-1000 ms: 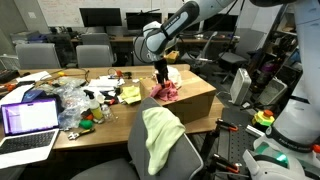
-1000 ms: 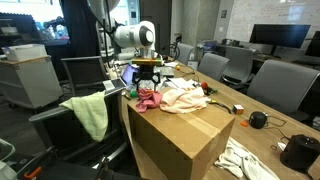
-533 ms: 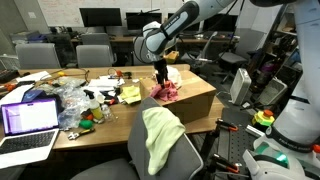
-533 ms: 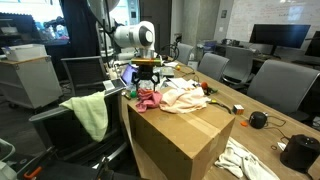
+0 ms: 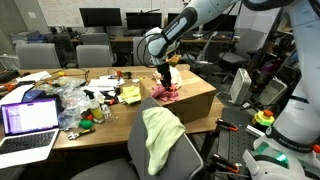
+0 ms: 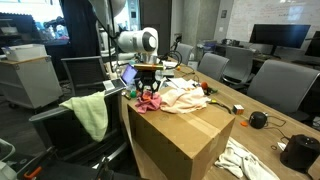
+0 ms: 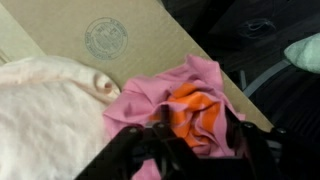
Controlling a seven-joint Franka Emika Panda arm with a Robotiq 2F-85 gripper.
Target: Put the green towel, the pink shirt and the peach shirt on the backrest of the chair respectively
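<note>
pincer (image 7: 190, 145) tips blurred, peach shirt (image 7: 45, 110) cropped left

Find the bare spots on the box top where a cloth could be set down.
Bare: the near half of the box in an exterior view, bordered by the pink shirt and peach shirt. Crowded: the cluttered table between laptop and box.

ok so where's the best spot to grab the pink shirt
The raised crumpled fold at the middle of the pink shirt, pinched from straight above. It lies heaped on the cardboard box beside the peach shirt, so a side approach could snag both.
</note>
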